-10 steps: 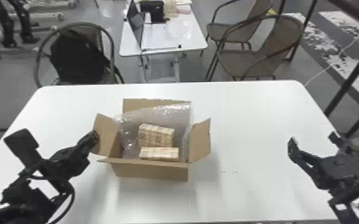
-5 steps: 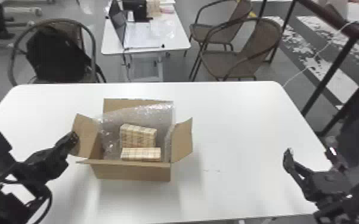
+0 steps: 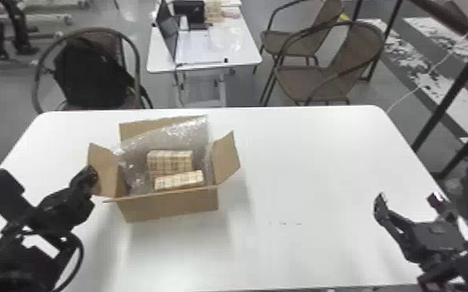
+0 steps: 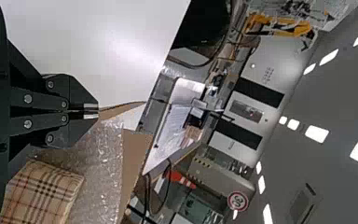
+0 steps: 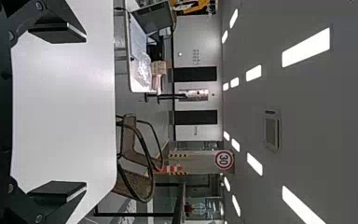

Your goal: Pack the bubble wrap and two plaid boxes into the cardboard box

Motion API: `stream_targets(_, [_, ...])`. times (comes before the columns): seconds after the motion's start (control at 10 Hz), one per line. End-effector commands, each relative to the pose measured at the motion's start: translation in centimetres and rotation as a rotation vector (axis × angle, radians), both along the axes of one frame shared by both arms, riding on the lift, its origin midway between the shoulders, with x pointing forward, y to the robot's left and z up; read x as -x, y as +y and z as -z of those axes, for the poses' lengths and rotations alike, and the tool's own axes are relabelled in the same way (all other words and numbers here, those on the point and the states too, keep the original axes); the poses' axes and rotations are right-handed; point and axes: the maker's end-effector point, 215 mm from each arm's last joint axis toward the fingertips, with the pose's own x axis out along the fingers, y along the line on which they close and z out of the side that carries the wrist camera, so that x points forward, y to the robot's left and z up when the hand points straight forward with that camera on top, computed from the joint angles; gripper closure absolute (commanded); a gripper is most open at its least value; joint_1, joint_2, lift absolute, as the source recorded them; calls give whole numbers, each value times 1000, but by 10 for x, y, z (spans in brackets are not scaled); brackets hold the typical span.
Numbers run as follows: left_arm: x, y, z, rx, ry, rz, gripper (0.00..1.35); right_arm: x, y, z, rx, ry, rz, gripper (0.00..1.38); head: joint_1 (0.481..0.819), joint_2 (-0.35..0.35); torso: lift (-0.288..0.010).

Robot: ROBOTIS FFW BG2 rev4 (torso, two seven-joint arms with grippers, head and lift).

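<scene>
Left end effector [image 3: 91,176] clenched on side flap [image 3: 107,174], frame left, turning cardboard box [image 3: 169,206]; right end effector [image 3: 408,199] released, lower right.

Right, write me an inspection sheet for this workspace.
Surface: white table, small dark marks towards its near side.
Job's things: cardboard box open-topped; bubble wrap and both plaid boxes inside.
Clutter: laptop on the rear table.
Left gripper: fingers closed, at the cardboard box's left flap.
Right gripper: open, over the white table's right side.
Cables: black cable looping at robot's left; white cable beyond the far right corner.
Surroundings: wicker chairs, one bearing a black bag.
</scene>
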Motion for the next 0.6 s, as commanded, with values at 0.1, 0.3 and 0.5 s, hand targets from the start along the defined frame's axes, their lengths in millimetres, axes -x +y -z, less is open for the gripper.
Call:
stream_targets(0.1, [9, 28, -16, 20, -99, -219, 1222, -3, 5, 4, -5, 13, -13, 176, 695, 52, -107])
stream_targets(0.3, [30, 52, -11, 110, -175, -447, 1222, -4, 8, 6, -9, 21, -21, 176, 695, 92, -107])
stream_targets(0.5, [67, 73, -9, 158, -232, -721, 1222, -3, 8, 7, -11, 24, -24, 176, 695, 123, -107])
